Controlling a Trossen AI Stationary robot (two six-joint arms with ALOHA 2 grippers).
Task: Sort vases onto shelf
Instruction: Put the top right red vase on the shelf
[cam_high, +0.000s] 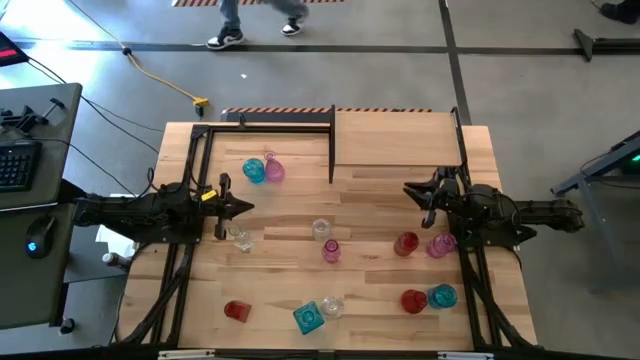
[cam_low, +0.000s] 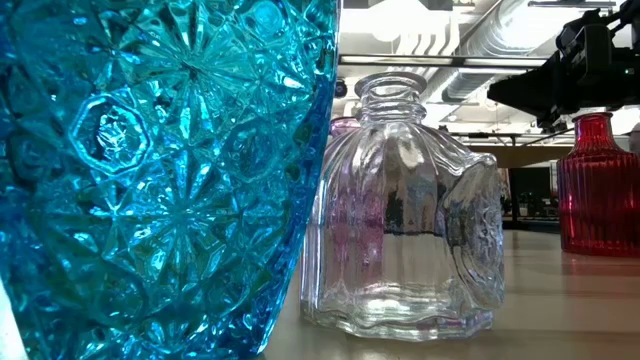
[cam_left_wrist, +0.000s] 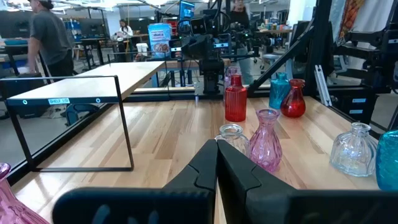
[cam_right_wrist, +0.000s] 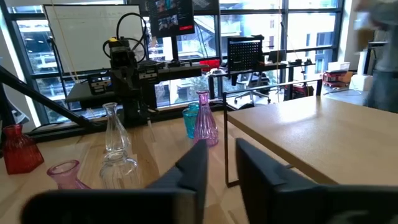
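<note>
Several small glass vases stand scattered on the wooden table: a teal one (cam_high: 254, 171) and a pink one (cam_high: 273, 168) at the far left, a clear one (cam_high: 321, 229) and a pink one (cam_high: 331, 250) in the middle, a red one (cam_high: 406, 243) at the right, and a teal one (cam_high: 309, 318) at the near edge. The light-wood shelf (cam_high: 395, 138) stands at the far edge with nothing on it. My left gripper (cam_high: 245, 208) is shut and level at the left. My right gripper (cam_high: 412, 190) stands slightly open at the right, near the shelf's corner. Neither touches a vase.
A black metal frame (cam_high: 265, 122) stands at the far left beside the shelf. More vases sit near the right arm (cam_high: 441, 245) and at the near edge (cam_high: 413, 300). A person (cam_high: 255, 20) walks beyond the far edge. A desk with a keyboard (cam_high: 20, 160) is at the left.
</note>
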